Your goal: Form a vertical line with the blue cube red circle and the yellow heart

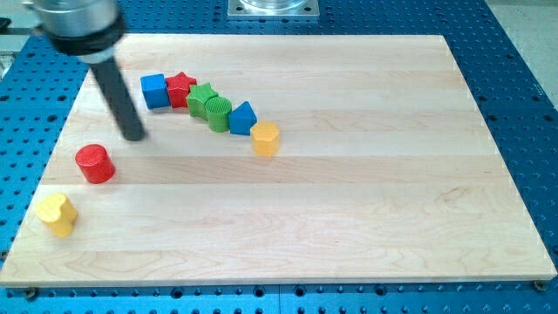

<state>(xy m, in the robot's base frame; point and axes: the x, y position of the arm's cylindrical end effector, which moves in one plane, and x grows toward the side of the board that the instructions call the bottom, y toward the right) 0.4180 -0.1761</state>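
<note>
Nearest the view's bottom left, the yellow heart (pixel 57 214) lies by the corner of the pale wooden board (pixel 349 201), which rests on a blue perforated table (pixel 523 52). Just above it sits the red circle (pixel 94 164), apart from the heart. My tip (pixel 133 136) stands beyond the red circle, near it but not touching, holding nothing. Farther up, a curved row runs from the blue cube (pixel 155 91) through a red star (pixel 180 87), two green blocks (pixel 209 105), a blue wedge-like block (pixel 241 117), to a yellow block (pixel 265 138). A metal plate (pixel 274 8) shows at the top edge.
</note>
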